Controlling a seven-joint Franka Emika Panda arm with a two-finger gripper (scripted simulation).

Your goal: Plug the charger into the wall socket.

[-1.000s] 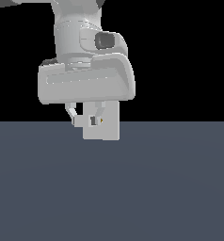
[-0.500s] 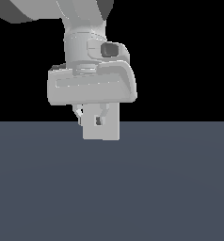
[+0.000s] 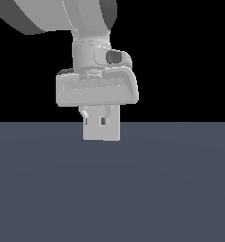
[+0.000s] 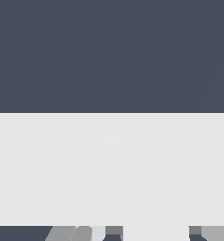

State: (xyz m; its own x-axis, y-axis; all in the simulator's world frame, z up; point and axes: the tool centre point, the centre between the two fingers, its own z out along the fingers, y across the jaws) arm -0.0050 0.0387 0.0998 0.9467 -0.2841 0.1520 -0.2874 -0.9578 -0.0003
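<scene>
Above the dark grey floor (image 3: 112, 189), the arm hangs vertical; jaws' state cannot be told.

Pale grey rounded arm (image 3: 93, 52)

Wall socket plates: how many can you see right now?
1. The wall socket stands upright under the arm in the exterior view. The wrist view shows the same plate filling its lower half. The arm could be hiding others behind it.
</scene>
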